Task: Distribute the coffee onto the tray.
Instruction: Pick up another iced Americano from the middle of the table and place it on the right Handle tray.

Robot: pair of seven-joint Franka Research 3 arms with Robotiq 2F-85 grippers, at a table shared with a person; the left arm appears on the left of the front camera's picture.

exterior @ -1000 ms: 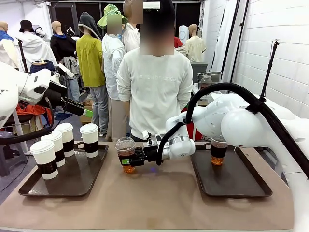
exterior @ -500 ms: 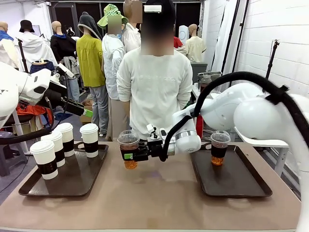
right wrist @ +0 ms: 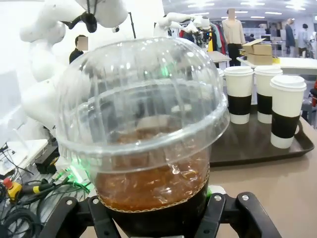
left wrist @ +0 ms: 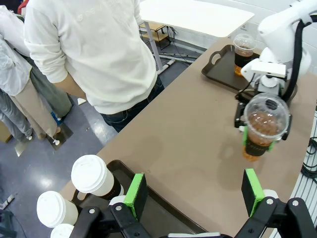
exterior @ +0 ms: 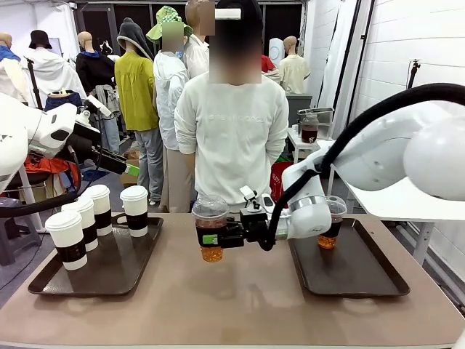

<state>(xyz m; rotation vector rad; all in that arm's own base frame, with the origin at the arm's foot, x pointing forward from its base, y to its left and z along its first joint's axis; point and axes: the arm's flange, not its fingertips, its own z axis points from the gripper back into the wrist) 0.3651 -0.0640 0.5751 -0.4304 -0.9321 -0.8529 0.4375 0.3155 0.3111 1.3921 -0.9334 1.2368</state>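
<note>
My right gripper [exterior: 212, 234] is shut on a clear dome-lidded cup of brown coffee [exterior: 211, 209], held just above the table's middle. That held cup [right wrist: 143, 124] looms close in the right wrist view, above the gripper [right wrist: 158, 218], and the held cup [left wrist: 265, 124] also shows in the left wrist view. A second clear cup [exterior: 333, 227] stands on the right tray [exterior: 356, 273], partly behind the right arm. Several white sleeved cups [exterior: 135, 211] stand on the left tray [exterior: 109, 273]. My left gripper [left wrist: 194, 191] hangs open and empty high over the left tray's near end.
A person in a white sweatshirt [exterior: 232, 131] stands at the table's far edge, hands off the table. Bare table lies between the two trays. The right tray has free room in front of its cup.
My right gripper has carried the clear cup to the right, from near the left tray toward the table's middle. The left arm has stayed still.
</note>
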